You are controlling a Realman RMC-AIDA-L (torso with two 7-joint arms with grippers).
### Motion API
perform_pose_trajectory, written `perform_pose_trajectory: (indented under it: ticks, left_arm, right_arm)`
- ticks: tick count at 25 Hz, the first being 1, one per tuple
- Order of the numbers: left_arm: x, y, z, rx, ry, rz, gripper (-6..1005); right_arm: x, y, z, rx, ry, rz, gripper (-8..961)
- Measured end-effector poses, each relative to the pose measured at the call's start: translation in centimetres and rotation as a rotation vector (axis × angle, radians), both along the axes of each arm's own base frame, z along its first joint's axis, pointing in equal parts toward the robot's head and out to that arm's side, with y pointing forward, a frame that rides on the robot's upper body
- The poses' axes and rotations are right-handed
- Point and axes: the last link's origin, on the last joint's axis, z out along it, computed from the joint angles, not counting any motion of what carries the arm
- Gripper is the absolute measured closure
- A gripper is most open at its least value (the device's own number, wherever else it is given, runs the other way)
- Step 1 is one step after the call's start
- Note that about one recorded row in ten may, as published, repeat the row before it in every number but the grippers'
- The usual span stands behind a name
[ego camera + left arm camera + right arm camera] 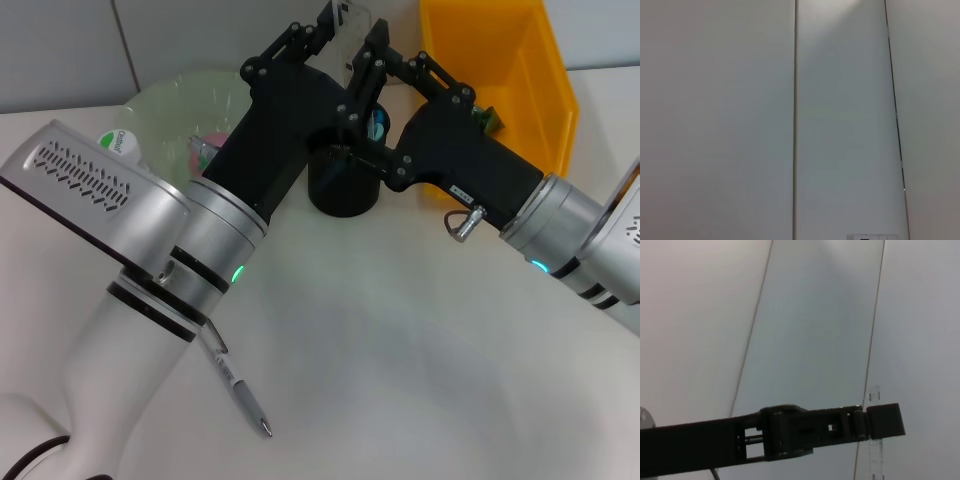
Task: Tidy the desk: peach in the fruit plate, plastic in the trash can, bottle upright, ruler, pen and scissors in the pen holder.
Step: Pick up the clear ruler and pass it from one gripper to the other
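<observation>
A clear ruler [352, 25] stands upright above the black pen holder [343, 188], between my left gripper [322, 25] and my right gripper [380, 45]. The left one holds it. In the right wrist view a black gripper link [805, 432] crosses the picture, with the ruler [875, 450] at its tip. A pen [240, 388] lies on the table near the front, below my left arm. The green fruit plate [175, 105] sits at the back left, with something pink [205, 148] in it. A bottle top [118, 143] shows beside the plate. The scissors and plastic are hidden.
A yellow bin [515, 70] stands at the back right, behind my right arm. My two arms meet over the back of the table. A small blue bit [378, 125] shows at the pen holder's rim. The left wrist view shows wall panels [740, 120] and the ruler's end at the bottom edge.
</observation>
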Motion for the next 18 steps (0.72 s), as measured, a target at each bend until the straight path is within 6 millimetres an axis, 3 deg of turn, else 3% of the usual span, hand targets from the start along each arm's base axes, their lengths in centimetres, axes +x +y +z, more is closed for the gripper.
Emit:
perform_pose_trajectory:
  ticks: [13,18]
  left_arm:
    - [-0.17,0.06,-0.06,-0.004,-0.001,0.012,525]
    - [-0.20,0.11,-0.06,-0.004,-0.003,0.016,521]
  right_arm:
    - [-0.32,0.05,0.03,0.016,-0.005,0.018,250]
    - [-0.44,0.11,0.05,0.019,-0.006,0.023,418]
